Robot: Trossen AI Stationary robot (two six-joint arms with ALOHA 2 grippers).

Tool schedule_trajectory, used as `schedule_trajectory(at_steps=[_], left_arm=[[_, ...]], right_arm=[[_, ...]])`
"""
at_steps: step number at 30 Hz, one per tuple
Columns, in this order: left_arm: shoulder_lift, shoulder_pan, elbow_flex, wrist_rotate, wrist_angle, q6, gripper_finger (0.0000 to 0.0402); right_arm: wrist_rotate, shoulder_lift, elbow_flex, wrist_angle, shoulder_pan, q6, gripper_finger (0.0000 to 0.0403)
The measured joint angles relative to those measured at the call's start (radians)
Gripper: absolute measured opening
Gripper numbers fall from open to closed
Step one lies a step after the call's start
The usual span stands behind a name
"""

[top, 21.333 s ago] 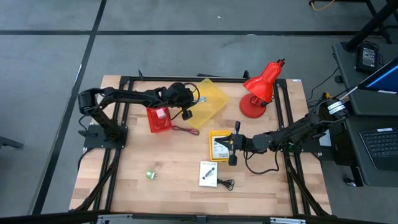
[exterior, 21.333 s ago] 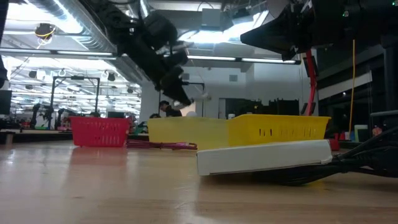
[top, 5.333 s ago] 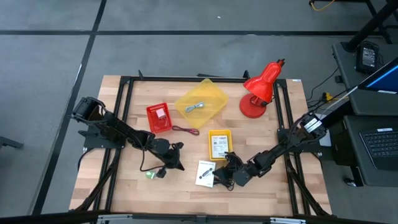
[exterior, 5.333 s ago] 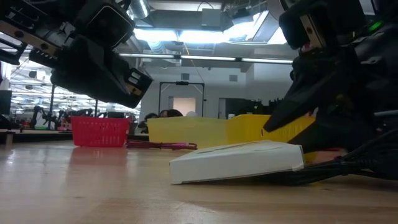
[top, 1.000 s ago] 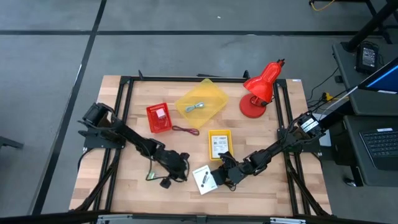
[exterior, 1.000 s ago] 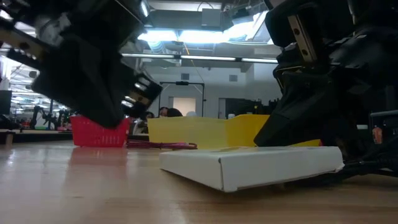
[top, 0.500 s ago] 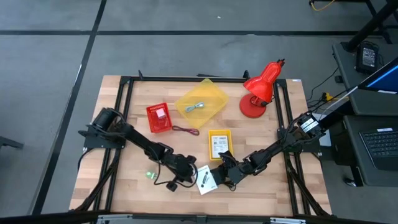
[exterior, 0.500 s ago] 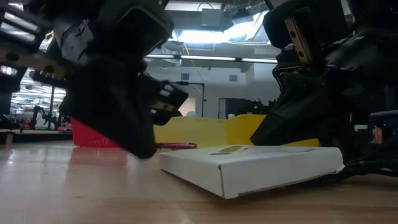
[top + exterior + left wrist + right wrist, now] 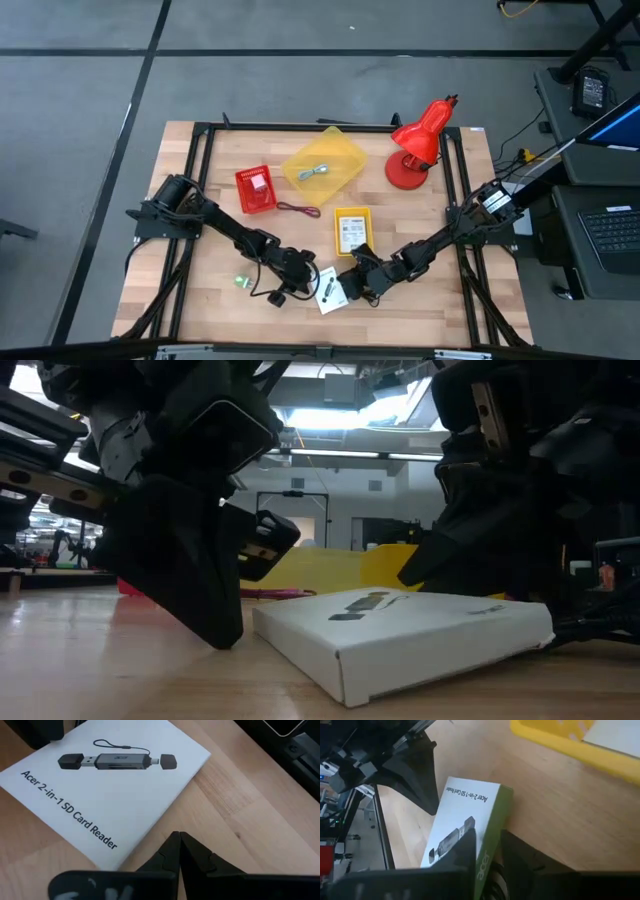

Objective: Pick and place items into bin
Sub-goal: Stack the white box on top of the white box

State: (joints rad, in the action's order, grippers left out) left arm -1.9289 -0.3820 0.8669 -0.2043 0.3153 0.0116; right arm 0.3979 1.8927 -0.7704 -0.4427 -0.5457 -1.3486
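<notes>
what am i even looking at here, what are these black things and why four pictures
These are two dark robot arms at a wooden table. One camera looks down from above, one sits at table height, and one rides on each wrist. The left hand, fingers shut, is just beside the edge of a white card-reader box; the right hand straddles the box's other end. Also lying there: a yellow bin holding a grey strip, a small red basket, a red desk lamp and a tiny green object.

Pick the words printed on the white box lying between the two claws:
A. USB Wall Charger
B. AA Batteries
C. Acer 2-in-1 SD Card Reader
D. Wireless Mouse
C: the left wrist view shows the white box printed with that name under a drawing of a card reader.
</notes>
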Motion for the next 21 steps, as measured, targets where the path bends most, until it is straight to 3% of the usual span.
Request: schedule_trajectory(at_steps=[10,21], left_arm=[[0.000,0.018,0.000,0.000,0.007,0.002,0.0002],[0.000,0.050,0.000,-0.002,0.010,0.002,0.0002]], right_arm=[[-0.030,0.000,0.000,-0.006,0.001,-0.001,0.0155],[-0.105,0.009,-0.002,-0.035,0.028,-0.008,0.0168]])
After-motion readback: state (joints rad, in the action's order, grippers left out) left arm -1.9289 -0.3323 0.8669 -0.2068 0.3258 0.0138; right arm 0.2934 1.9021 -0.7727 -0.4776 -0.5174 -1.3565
